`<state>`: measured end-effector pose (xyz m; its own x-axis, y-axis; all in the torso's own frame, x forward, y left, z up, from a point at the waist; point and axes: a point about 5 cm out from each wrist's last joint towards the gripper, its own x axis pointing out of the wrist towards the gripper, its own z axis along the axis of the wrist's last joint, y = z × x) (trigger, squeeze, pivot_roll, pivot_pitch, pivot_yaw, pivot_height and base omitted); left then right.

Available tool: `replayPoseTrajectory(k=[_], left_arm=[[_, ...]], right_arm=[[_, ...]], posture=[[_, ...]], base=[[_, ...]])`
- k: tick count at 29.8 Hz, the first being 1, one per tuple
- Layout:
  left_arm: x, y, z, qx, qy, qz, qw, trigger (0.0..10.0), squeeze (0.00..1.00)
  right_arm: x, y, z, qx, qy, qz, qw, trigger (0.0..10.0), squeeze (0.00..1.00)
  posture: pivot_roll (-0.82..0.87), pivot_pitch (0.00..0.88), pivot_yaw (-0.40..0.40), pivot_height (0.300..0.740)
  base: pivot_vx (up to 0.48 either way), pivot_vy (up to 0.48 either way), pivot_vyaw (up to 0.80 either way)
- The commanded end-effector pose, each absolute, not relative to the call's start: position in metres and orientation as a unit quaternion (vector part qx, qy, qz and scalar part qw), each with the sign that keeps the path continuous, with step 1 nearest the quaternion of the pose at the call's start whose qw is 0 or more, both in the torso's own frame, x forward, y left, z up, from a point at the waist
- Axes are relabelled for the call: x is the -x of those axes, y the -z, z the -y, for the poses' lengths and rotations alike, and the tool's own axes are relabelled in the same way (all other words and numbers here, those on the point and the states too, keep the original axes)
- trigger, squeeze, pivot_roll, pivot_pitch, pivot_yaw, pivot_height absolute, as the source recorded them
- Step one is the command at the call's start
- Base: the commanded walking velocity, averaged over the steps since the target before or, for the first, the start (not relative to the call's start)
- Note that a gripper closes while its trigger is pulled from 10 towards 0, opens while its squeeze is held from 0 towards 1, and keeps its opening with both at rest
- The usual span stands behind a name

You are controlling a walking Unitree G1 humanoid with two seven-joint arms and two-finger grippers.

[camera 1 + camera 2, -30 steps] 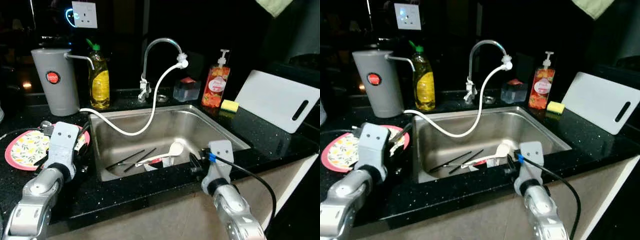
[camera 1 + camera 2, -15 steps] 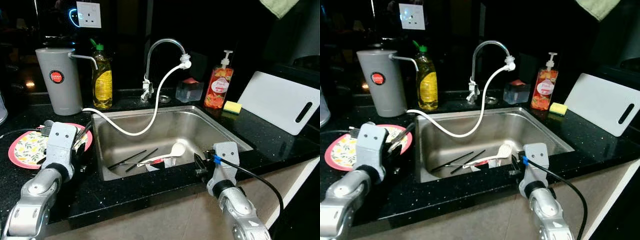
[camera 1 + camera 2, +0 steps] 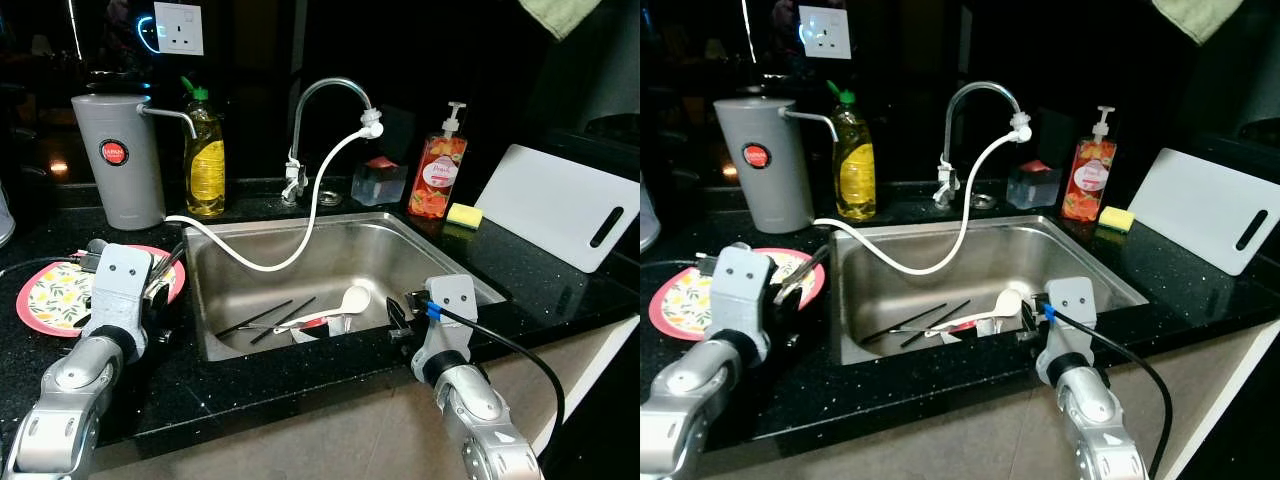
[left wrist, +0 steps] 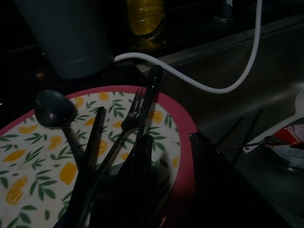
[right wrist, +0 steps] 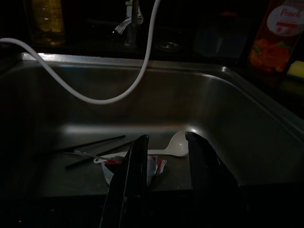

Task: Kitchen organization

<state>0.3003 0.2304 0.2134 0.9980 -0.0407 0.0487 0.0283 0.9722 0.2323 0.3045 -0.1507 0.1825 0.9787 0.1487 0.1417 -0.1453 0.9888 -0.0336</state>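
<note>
A pink-rimmed lemon-print plate (image 3: 40, 300) lies on the black counter left of the sink, carrying a black spoon (image 4: 54, 111), a black fork (image 4: 130, 116) and black chopsticks (image 4: 95, 142). My left gripper (image 4: 173, 185) hovers open over the plate's near rim, with the utensils just beside one finger. Inside the steel sink (image 3: 330, 222) lie a white spoon (image 3: 350, 298), black chopsticks (image 3: 265, 318) and a red-and-white wrapper (image 5: 135, 166). My right gripper (image 5: 166, 185) stands open at the sink's front right edge, pointing into the basin with nothing between its fingers.
A white hose (image 3: 300, 225) runs from the faucet (image 3: 325, 90) across the sink to a grey canister (image 3: 118, 160). Yellow dish soap (image 3: 205, 160), an orange pump bottle (image 3: 438, 175), a yellow sponge (image 3: 461, 213) and a white cutting board (image 3: 565, 205) line the back and right.
The whole picture shifted slightly as the camera moved. My right arm rose a little at the sink's front edge. Nothing was taken hold of or let go.
</note>
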Motion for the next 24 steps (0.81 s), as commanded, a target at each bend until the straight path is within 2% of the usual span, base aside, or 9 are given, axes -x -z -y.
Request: replayPoseTrajectory(k=[1,24], left_arm=[[-0.2996,-0.2105,-0.2354,-0.123,0.008,0.023,0.992,10.0,0.00],[-0.3044,-0.2110,-0.2277,-0.116,0.023,0.026,0.993,10.0,0.00]], right_arm=[[-0.3056,-0.1795,0.1520,0.010,-0.072,0.064,0.995,10.0,0.00],[-0.3014,-0.1785,0.1588,0.012,-0.058,0.064,0.996,10.0,0.00]], posture=[[0.01,0.000,-0.102,0.740],[-0.02,0.000,-0.082,0.740]], base=[[0.000,0.000,0.00],[0.000,0.000,0.00]])
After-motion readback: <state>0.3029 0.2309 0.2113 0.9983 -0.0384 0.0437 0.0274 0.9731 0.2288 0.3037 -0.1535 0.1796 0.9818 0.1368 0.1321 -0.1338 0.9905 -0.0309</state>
